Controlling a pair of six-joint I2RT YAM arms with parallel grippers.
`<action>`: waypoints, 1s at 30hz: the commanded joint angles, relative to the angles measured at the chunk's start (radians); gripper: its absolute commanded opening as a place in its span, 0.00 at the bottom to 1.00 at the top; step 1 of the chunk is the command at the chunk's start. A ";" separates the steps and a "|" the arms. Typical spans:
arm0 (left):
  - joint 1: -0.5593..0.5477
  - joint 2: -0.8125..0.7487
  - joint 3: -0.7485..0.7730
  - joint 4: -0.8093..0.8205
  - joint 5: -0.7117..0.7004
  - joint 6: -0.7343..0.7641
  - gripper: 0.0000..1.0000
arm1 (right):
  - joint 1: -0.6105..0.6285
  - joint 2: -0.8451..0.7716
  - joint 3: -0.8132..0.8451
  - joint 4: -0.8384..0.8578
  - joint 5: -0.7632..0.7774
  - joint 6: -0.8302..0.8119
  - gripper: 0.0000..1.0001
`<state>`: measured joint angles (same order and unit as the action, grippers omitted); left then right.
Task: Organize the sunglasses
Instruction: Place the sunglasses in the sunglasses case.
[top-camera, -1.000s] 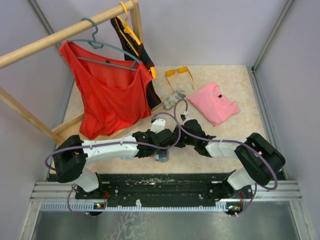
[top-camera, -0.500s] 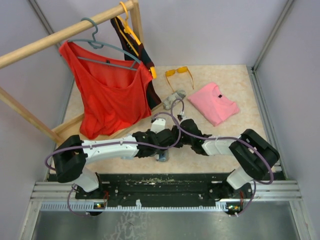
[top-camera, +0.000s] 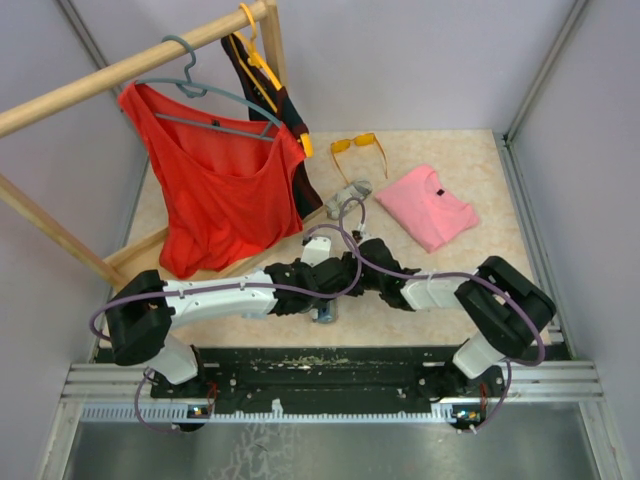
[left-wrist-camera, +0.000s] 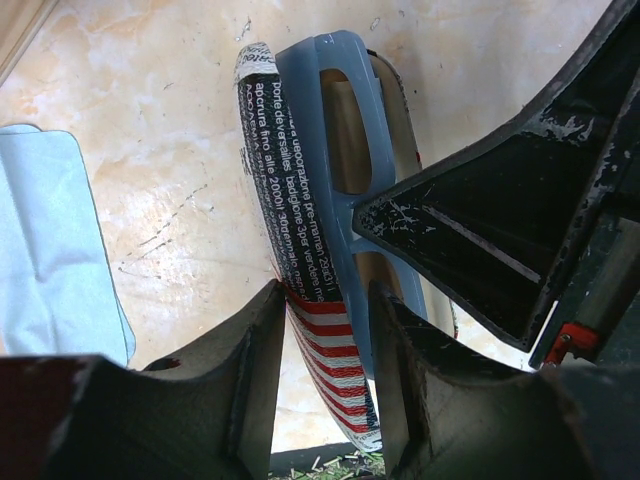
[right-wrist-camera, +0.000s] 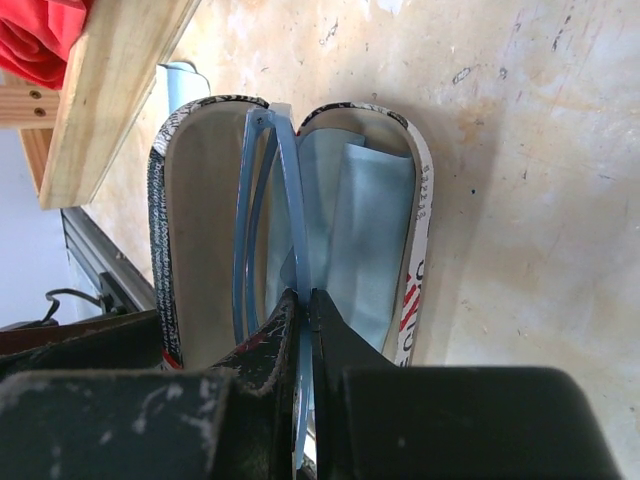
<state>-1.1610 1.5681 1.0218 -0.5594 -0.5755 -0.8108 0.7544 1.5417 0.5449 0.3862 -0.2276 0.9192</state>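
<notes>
A patterned glasses case (right-wrist-camera: 165, 220) stands open on the table, with a folded light-blue cloth (right-wrist-camera: 370, 230) in its right half. My right gripper (right-wrist-camera: 305, 300) is shut on the slim greyish-blue sunglasses (right-wrist-camera: 270, 200) and holds them edge-on between the two halves. In the left wrist view my left gripper (left-wrist-camera: 325, 300) is part open around the striped shell of that case (left-wrist-camera: 290, 200), with the sunglasses (left-wrist-camera: 330, 110) just behind it. From above, both grippers meet over the case (top-camera: 325, 313) near the front edge. The orange-lensed sunglasses (top-camera: 357, 146) lie open at the back of the table.
A second patterned case (top-camera: 347, 197) lies by the foot of the wooden rack (top-camera: 150, 60). A red top (top-camera: 220, 190) hangs from the rack. A folded pink shirt (top-camera: 430, 207) lies at the right. Another light-blue cloth (left-wrist-camera: 50, 250) lies left of the held case.
My right arm has shifted a little to the left, bringing the greyish-blue sunglasses closer over the case. The left arm has not moved.
</notes>
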 joint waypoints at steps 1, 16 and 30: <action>-0.005 -0.034 -0.006 0.016 -0.006 0.003 0.45 | 0.016 0.015 0.047 0.010 0.020 -0.010 0.00; -0.006 -0.034 -0.006 0.013 -0.007 0.000 0.45 | 0.022 -0.008 0.060 -0.052 0.044 -0.040 0.13; -0.005 -0.039 -0.005 0.005 -0.012 -0.003 0.45 | 0.026 -0.075 0.083 -0.147 0.092 -0.075 0.23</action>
<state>-1.1610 1.5646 1.0183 -0.5602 -0.5758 -0.8108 0.7639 1.5284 0.5724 0.2596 -0.1722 0.8742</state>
